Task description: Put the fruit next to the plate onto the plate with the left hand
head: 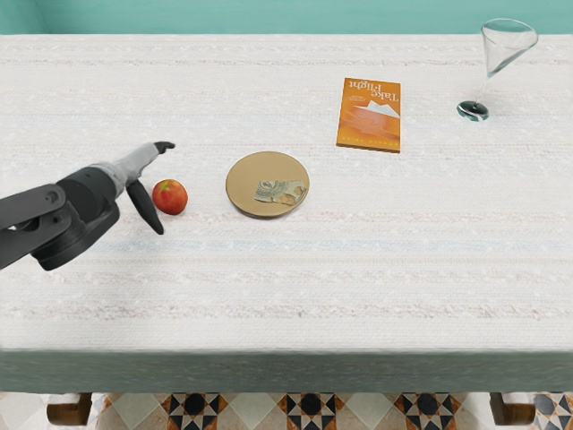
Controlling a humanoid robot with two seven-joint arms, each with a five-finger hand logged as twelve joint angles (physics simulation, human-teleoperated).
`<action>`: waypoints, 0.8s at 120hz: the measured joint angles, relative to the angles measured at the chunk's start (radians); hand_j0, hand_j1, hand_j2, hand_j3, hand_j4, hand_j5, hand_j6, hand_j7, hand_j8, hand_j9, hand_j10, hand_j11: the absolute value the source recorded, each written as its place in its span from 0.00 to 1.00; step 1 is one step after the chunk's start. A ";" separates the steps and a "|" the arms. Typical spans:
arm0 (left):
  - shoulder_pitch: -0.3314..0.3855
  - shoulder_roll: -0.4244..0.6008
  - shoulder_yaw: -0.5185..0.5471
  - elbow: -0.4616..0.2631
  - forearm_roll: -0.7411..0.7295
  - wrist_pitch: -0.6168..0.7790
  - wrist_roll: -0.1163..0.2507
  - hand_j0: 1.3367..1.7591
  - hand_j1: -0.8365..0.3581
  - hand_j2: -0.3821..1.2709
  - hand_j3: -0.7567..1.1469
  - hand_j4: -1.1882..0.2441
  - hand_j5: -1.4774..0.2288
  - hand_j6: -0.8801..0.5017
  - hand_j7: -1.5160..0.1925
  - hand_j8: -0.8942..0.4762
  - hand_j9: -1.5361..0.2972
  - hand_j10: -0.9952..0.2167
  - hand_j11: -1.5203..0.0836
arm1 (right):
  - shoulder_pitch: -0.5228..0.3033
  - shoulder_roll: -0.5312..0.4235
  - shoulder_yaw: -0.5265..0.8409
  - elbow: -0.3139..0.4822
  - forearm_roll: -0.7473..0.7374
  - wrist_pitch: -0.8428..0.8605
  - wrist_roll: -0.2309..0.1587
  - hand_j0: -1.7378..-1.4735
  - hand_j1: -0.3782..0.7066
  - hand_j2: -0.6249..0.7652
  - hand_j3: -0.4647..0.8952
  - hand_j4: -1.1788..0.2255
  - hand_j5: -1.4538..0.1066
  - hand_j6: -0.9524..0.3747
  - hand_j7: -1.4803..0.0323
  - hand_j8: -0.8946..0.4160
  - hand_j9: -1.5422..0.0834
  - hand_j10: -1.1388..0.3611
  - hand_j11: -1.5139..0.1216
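A red apple [170, 196] lies on the white table, a short way left of a tan round plate [265, 182]. A crumpled bit of paper or food [278, 192] rests on the plate's right half. My left hand [150, 179] reaches in from the left edge and sits just left of the apple. Its fingers are spread, one pointing up and away, another pointing down beside the fruit, and they hold nothing. The right arm does not show.
An orange book [369, 114] lies behind and right of the plate. A clear cocktail glass [495, 63] stands at the far right back corner. The table's front edge runs across the lower part of the view.
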 joint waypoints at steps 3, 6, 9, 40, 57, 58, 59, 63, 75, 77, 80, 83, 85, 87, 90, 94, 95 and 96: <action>0.000 -0.012 0.000 0.007 0.000 0.001 0.000 0.76 0.91 0.24 0.40 0.77 0.81 0.58 0.83 0.59 0.78 0.75 0.88 | 0.000 0.000 0.000 0.000 0.000 0.000 0.000 0.30 0.03 0.45 0.34 0.84 0.93 0.72 0.98 0.68 0.95 0.76 0.93; 0.001 -0.026 0.000 0.015 0.000 0.002 0.000 0.76 0.91 0.24 0.40 0.77 0.80 0.58 0.83 0.59 0.78 0.75 0.88 | 0.000 0.000 0.000 0.000 -0.001 0.000 0.000 0.30 0.03 0.45 0.34 0.84 0.93 0.72 0.98 0.68 0.95 0.76 0.93; 0.001 -0.033 0.001 0.022 0.000 0.002 0.000 0.76 0.91 0.24 0.40 0.77 0.80 0.57 0.82 0.59 0.78 0.75 0.88 | 0.000 0.000 0.000 0.000 -0.001 0.000 0.000 0.30 0.03 0.45 0.34 0.84 0.93 0.72 0.98 0.68 0.95 0.76 0.93; 0.012 -0.043 0.001 0.065 0.000 0.005 0.000 0.76 0.80 0.26 0.40 0.69 0.72 0.49 0.74 0.51 0.70 0.66 0.79 | 0.000 0.000 0.000 -0.001 -0.003 -0.001 0.000 0.30 0.03 0.45 0.34 0.84 0.93 0.72 0.98 0.68 0.95 0.76 0.93; 0.014 -0.064 0.001 0.107 0.000 0.025 0.000 0.76 0.77 0.26 0.40 0.67 0.69 0.47 0.71 0.48 0.68 0.63 0.76 | 0.001 0.000 0.000 -0.001 -0.003 -0.001 0.000 0.30 0.03 0.45 0.34 0.84 0.93 0.72 0.98 0.68 0.95 0.76 0.93; 0.014 -0.064 0.001 0.109 0.000 0.027 0.000 0.76 0.76 0.26 0.40 0.67 0.69 0.47 0.71 0.48 0.68 0.63 0.76 | 0.001 0.000 0.000 -0.001 -0.003 -0.001 0.000 0.30 0.03 0.45 0.34 0.84 0.93 0.72 0.98 0.68 0.95 0.76 0.93; 0.014 -0.065 0.001 0.111 0.001 0.028 0.000 0.76 0.76 0.26 0.40 0.67 0.69 0.47 0.71 0.48 0.67 0.63 0.76 | 0.001 0.000 0.000 -0.001 -0.003 -0.001 0.000 0.30 0.03 0.45 0.34 0.84 0.93 0.72 0.98 0.68 0.95 0.76 0.93; 0.014 -0.065 0.002 0.116 0.001 0.033 0.000 0.76 0.76 0.26 0.40 0.66 0.69 0.46 0.71 0.48 0.67 0.62 0.76 | 0.001 0.000 0.000 -0.001 -0.003 -0.001 0.000 0.30 0.03 0.45 0.34 0.84 0.93 0.72 0.98 0.68 0.95 0.76 0.93; 0.014 -0.081 0.002 0.124 0.000 0.043 0.000 0.76 0.74 0.26 0.40 0.65 0.67 0.45 0.69 0.46 0.66 0.61 0.74 | 0.001 0.000 0.000 -0.001 -0.003 -0.002 0.000 0.30 0.03 0.45 0.34 0.84 0.93 0.72 0.98 0.68 0.95 0.76 0.93; 0.014 -0.084 0.002 0.125 0.000 0.043 0.000 0.76 0.74 0.26 0.40 0.65 0.67 0.45 0.69 0.46 0.66 0.61 0.74 | 0.001 0.000 0.000 -0.001 -0.003 -0.002 0.000 0.30 0.03 0.45 0.34 0.84 0.93 0.72 0.98 0.68 0.95 0.76 0.93; 0.014 -0.090 0.002 0.126 0.000 0.044 0.000 0.76 0.73 0.26 0.40 0.64 0.67 0.44 0.69 0.46 0.65 0.60 0.74 | 0.001 0.000 0.000 -0.001 -0.003 -0.002 0.000 0.30 0.03 0.45 0.34 0.84 0.93 0.72 0.98 0.68 0.95 0.76 0.93; 0.016 -0.092 0.002 0.127 0.000 0.045 0.000 0.76 0.73 0.27 0.40 0.64 0.66 0.44 0.68 0.45 0.65 0.60 0.73 | 0.001 0.000 0.000 -0.001 -0.003 -0.002 0.000 0.30 0.03 0.45 0.34 0.84 0.93 0.72 0.98 0.68 0.95 0.76 0.93; 0.016 -0.092 0.003 0.127 0.000 0.046 0.000 0.76 0.72 0.27 0.40 0.64 0.66 0.44 0.68 0.45 0.65 0.60 0.73 | 0.001 0.000 0.000 -0.001 -0.003 -0.002 0.000 0.30 0.03 0.45 0.34 0.84 0.93 0.72 0.98 0.68 0.95 0.76 0.93; 0.016 -0.093 0.003 0.128 0.000 0.046 0.000 0.76 0.72 0.27 0.40 0.64 0.66 0.43 0.68 0.45 0.64 0.59 0.73 | 0.001 0.000 0.000 -0.001 -0.003 -0.002 0.000 0.30 0.03 0.45 0.34 0.84 0.93 0.72 0.98 0.68 0.95 0.76 0.93; 0.016 -0.095 0.004 0.128 0.000 0.047 0.000 0.76 0.71 0.27 0.40 0.63 0.65 0.43 0.67 0.44 0.64 0.59 0.72 | 0.001 0.000 0.000 -0.001 -0.003 -0.002 0.000 0.30 0.03 0.45 0.34 0.84 0.93 0.72 0.98 0.68 0.95 0.76 0.93; 0.016 -0.100 0.006 0.129 0.000 0.047 0.000 0.76 0.70 0.27 0.40 0.62 0.64 0.42 0.67 0.44 0.63 0.58 0.71 | 0.001 0.000 0.000 -0.001 -0.003 -0.002 0.000 0.30 0.03 0.45 0.34 0.84 0.93 0.72 0.98 0.68 0.95 0.76 0.93; 0.017 -0.101 0.007 0.129 0.000 0.047 0.000 0.76 0.70 0.27 0.40 0.62 0.64 0.42 0.66 0.43 0.63 0.58 0.71 | 0.000 0.000 0.000 -0.001 -0.003 -0.002 0.000 0.30 0.03 0.45 0.34 0.84 0.93 0.72 0.98 0.68 0.95 0.76 0.93; 0.017 -0.102 0.007 0.129 0.000 0.047 0.000 0.76 0.70 0.27 0.40 0.62 0.64 0.42 0.66 0.43 0.63 0.57 0.71 | 0.000 0.000 0.000 -0.001 -0.003 -0.002 0.000 0.30 0.03 0.45 0.34 0.84 0.93 0.72 0.98 0.68 0.95 0.76 0.93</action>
